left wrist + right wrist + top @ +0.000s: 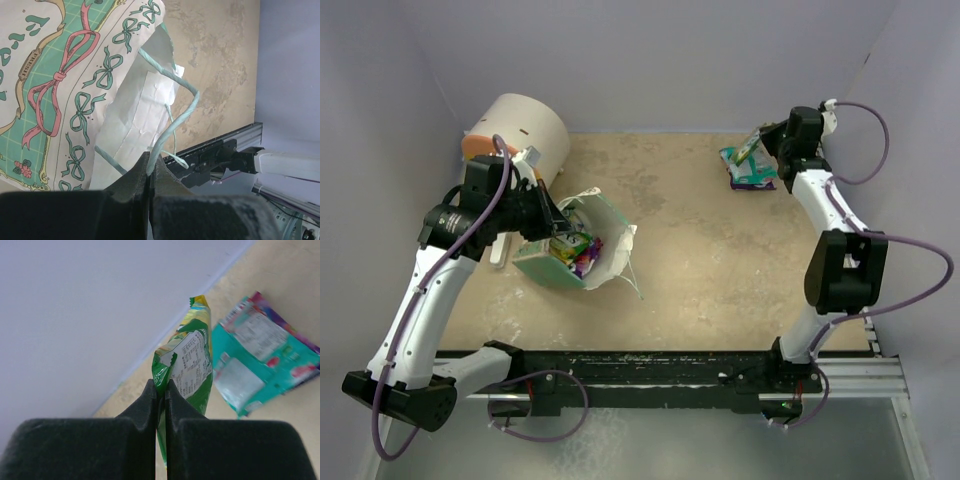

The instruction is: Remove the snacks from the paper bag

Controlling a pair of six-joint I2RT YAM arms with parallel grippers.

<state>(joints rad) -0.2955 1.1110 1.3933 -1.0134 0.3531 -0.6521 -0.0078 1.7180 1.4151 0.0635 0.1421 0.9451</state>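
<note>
Top external view has the paper bag [542, 266] slumped around 9 o'clock on the table [720, 270], with its mouth gaping so the pale inside shows. A clump of snacks [575, 250] is packed in there, green, yellow and purple wrappers all jumbled up. The left gripper [555, 215] is right at the bag's 10 o'clock rim. In the left wrist view its fingers [130, 187] are pinched tight on the bag's thin string handle [175, 120], with the printed front panel [60, 75] filling the 10 o'clock side of that shot. A big cream cylinder [525, 130] sits just behind that arm at about 11 o'clock, pretty crowded in there. A white stick-shaped piece [499, 250] lies at the bag's 9 o'clock, half hidden under the arm. Over at 1 o'clock near the back wall, the right gripper [762, 146] is clamped shut on the edge of a green-yellow packet [192, 365]. A teal and purple packet [260, 352] lies flat on the table just beside it, toward 3 o'clock in the right wrist view. Can't tell if the held packet touches the table.
</note>
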